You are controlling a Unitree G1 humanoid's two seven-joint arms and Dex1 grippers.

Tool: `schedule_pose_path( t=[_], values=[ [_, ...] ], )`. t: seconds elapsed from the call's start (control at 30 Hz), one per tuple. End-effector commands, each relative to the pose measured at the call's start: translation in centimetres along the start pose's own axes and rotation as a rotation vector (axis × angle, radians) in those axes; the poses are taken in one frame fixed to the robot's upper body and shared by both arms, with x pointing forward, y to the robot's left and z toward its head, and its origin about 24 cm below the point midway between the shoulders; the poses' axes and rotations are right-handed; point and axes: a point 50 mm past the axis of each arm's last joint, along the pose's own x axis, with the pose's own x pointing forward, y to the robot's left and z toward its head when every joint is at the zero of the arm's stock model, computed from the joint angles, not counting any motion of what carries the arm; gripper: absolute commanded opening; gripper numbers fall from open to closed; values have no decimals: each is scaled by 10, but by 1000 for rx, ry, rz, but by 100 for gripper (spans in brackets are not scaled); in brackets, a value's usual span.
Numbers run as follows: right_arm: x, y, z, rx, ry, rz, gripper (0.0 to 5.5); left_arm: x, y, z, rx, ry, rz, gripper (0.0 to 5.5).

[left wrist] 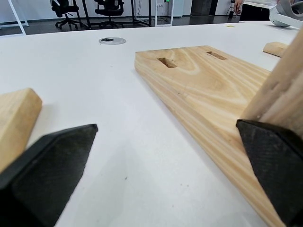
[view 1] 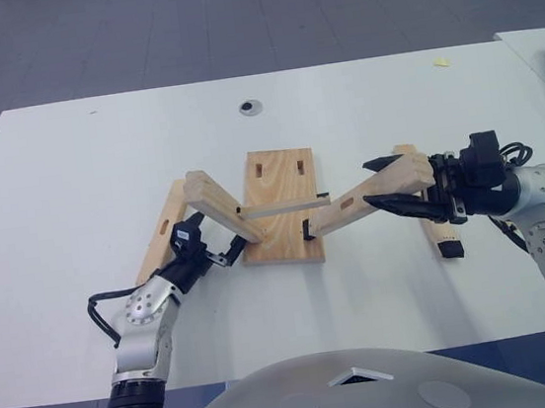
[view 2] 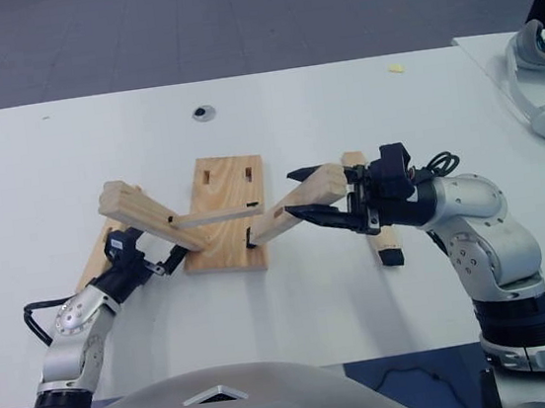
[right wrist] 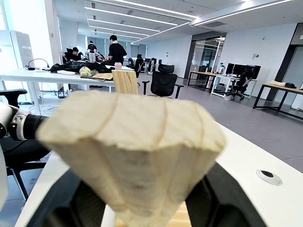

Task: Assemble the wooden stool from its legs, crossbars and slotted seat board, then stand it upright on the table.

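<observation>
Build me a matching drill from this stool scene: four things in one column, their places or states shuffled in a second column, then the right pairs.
Things
1. pale wooden slotted seat board
2. thin wooden crossbar
3. chunky wooden leg on the robot's right
4. small round grey port

Places or states
A. set into the white table, beyond the board
B. gripped by the right claw, tilted
C. lying flat on the table
D. suspended level over the board

Pairs: 1-C, 2-D, 3-B, 4-A
</observation>
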Motion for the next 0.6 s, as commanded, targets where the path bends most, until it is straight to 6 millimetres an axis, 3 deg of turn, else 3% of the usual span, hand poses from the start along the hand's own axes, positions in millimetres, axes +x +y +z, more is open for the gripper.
schedule_pose_path(
  t=[0.03, 0.6],
  values=[
    [0, -4, -3, -2, 32, 25, 207, -5, -2, -18, -23, 105, -6, 540],
    [5, -24, 3, 4, 121, 148, 207, -8, -13, -28, -60, 100, 20, 540]
  ],
)
